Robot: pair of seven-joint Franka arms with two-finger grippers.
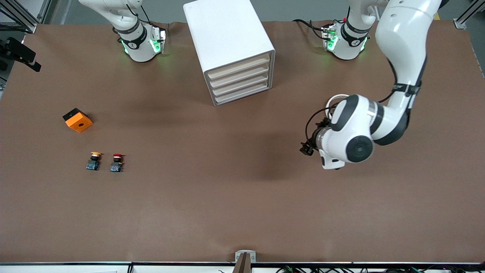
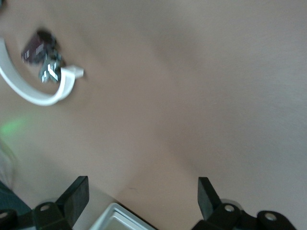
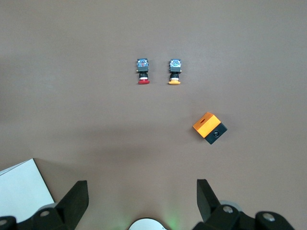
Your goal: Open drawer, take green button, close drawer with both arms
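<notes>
Overhead, left tool (image 2: 141,201) open above bare table (image 1: 227,189), cabinet (image 1: 231,49) apart

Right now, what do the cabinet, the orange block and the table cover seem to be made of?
Cabinet: likely plastic, smooth matte white shell with rounded edges; cream drawer fronts.
Orange block: probably plastic, matte orange with a black side and a round hole.
Table cover: looks like brown paper or thin sheet, matte, faintly creased.

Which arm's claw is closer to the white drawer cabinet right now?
Left. The left claw hangs open over bare table beside the cabinet, toward the left arm's end, with a cabinet corner at its fingertips. The right claw, also open, sits high by its own base, at the left edge of the front view.
</notes>
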